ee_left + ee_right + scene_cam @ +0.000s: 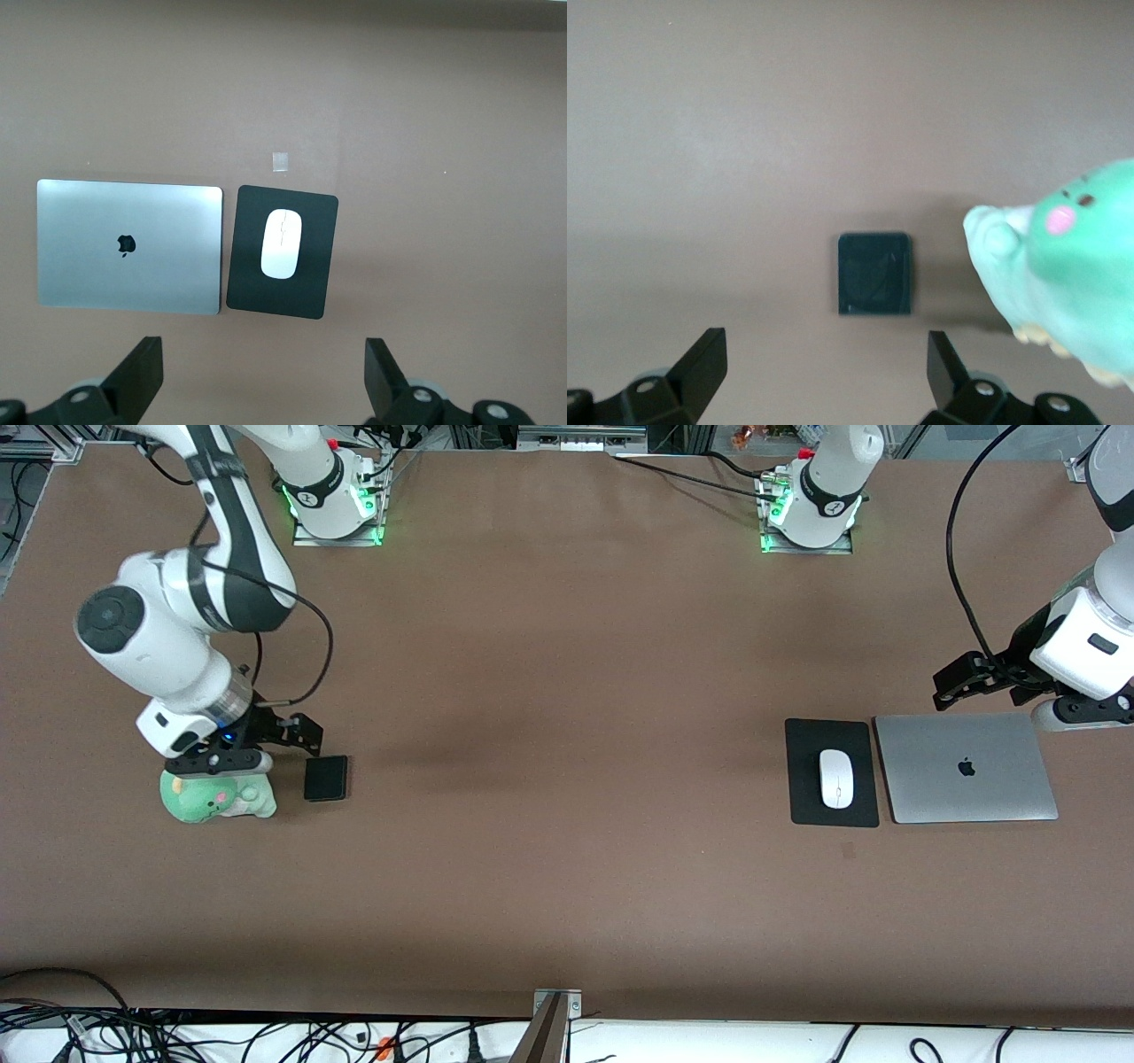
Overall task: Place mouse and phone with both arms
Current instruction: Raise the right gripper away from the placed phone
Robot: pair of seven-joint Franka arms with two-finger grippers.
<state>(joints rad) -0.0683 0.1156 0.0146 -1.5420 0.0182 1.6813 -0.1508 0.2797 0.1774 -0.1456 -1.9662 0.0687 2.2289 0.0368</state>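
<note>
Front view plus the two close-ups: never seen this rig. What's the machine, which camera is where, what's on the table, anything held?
Two white robot arms stand at a brown table, each ending in a two-finger claw. The wide picture comes from a high camera facing them. The other two come from cameras on each arm's wrist, looking down past its own fingers.

The right claw hangs open above the black phone, which lies beside a green plush toy. The left claw hangs open by the silver laptop's edge. The white mouse sits on a black mouse pad beside the closed laptop.

Nothing is held: both claws are empty.
</note>
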